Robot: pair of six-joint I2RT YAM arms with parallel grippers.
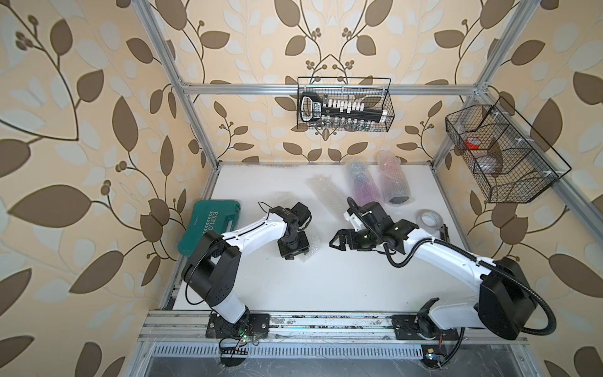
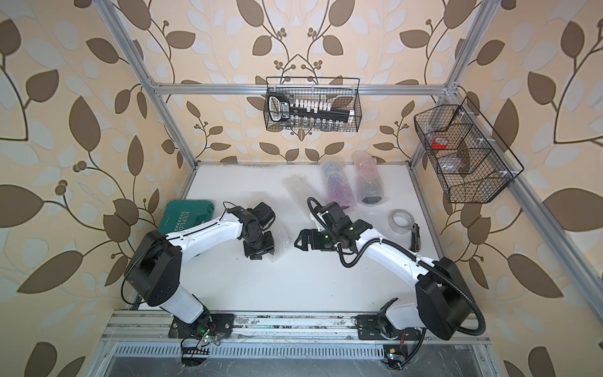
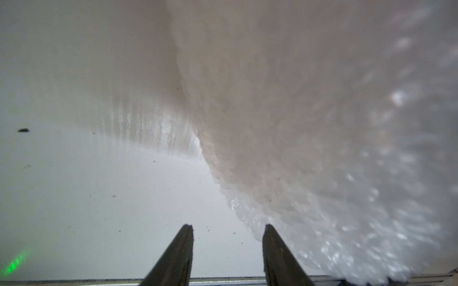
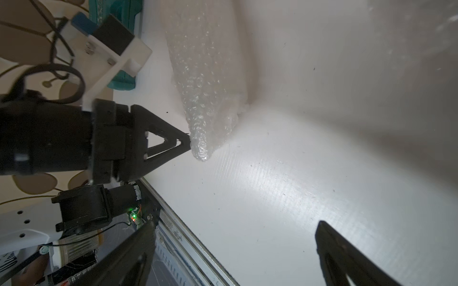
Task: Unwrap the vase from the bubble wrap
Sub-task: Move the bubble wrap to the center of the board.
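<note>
The left hand (image 3: 226,226), jaws half apart and gripping nothing, meets the clear, bubbly plastic wrap (image 3: 322,148) at its edge. The right hand (image 1: 335,241) hangs wide open. Next, I'd say, it should pinch that edge and peel.

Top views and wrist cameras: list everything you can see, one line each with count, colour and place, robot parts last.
table: one, white, under everything.
wrapped vases: two, purple-tinted and pink-tinted under wrap, lying at the back right.
bubble wrap: at least two loose clear sheets, one back centre, one ending at the left gripper.
case: one, green, left edge.
tape roll: one, clear, right side.
wire baskets: two, black, on back and right rails, holding a black-and-white tool rack and a red roll.
left gripper: black, fingers apart.
right gripper: black, wide open, over the table.
</note>
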